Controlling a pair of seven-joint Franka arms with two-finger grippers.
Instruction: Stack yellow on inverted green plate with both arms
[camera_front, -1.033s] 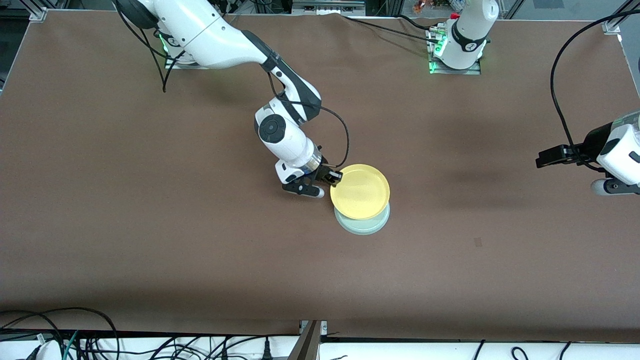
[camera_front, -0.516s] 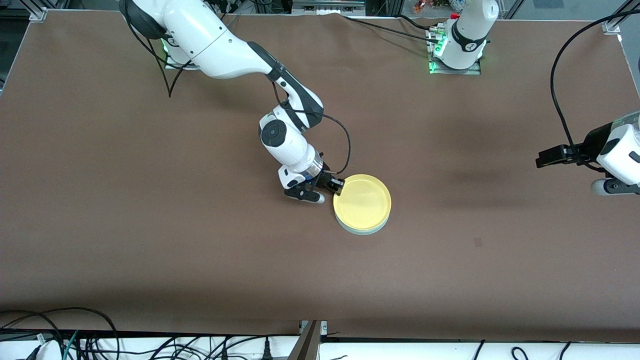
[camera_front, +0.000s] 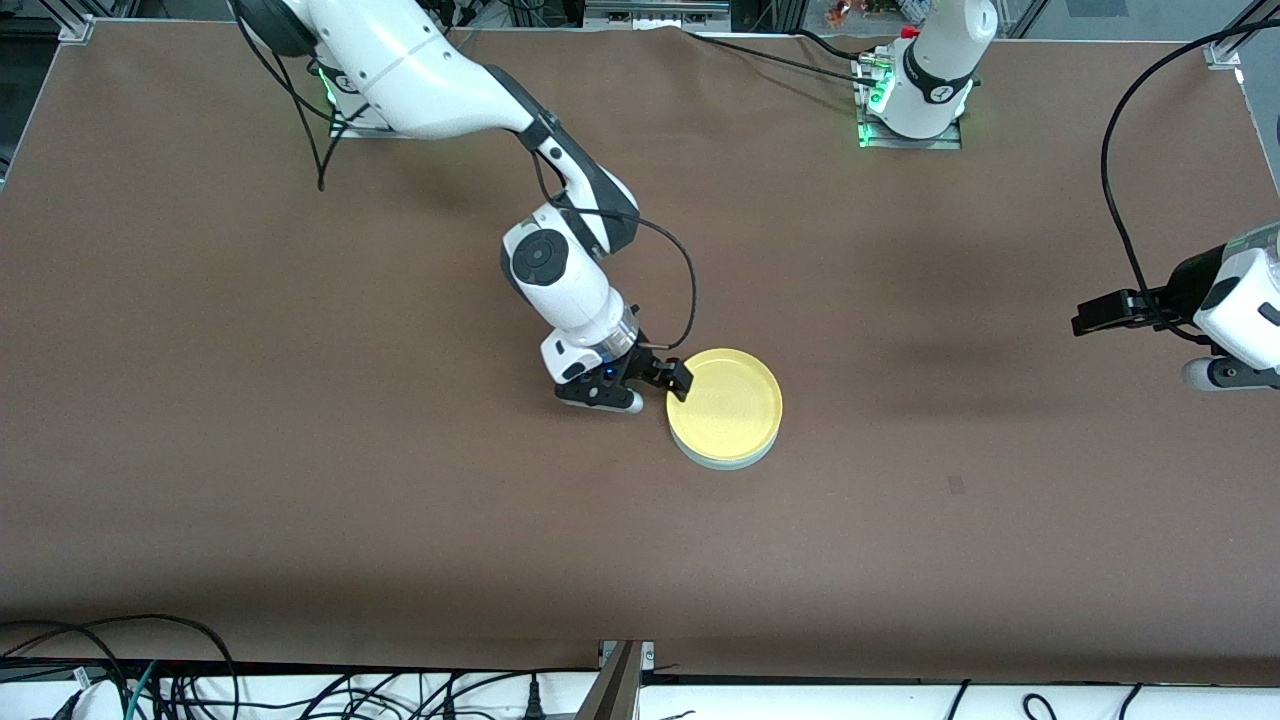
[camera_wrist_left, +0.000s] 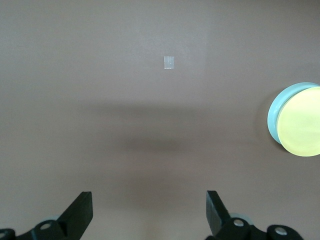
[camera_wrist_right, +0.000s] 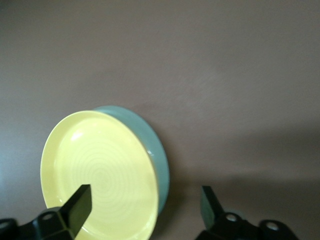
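Resting on the inverted green plate (camera_front: 728, 459) mid-table, yellow (camera_front: 725, 402) looks stacked, so the right gripper (camera_front: 668, 385) sits beside its rim, fingers apart, while the left gripper (camera_wrist_left: 149, 212) waits open near the table's end.

The front view looks down across the table (camera_front: 300, 480); both wrist views share the stacked plates (camera_wrist_left: 297, 120).

right arm: reaches to mid-surface | right gripper (camera_front: 672, 384): low, fingers apart | left arm: waits | left gripper (camera_wrist_left: 149, 212): raised, fingers apart
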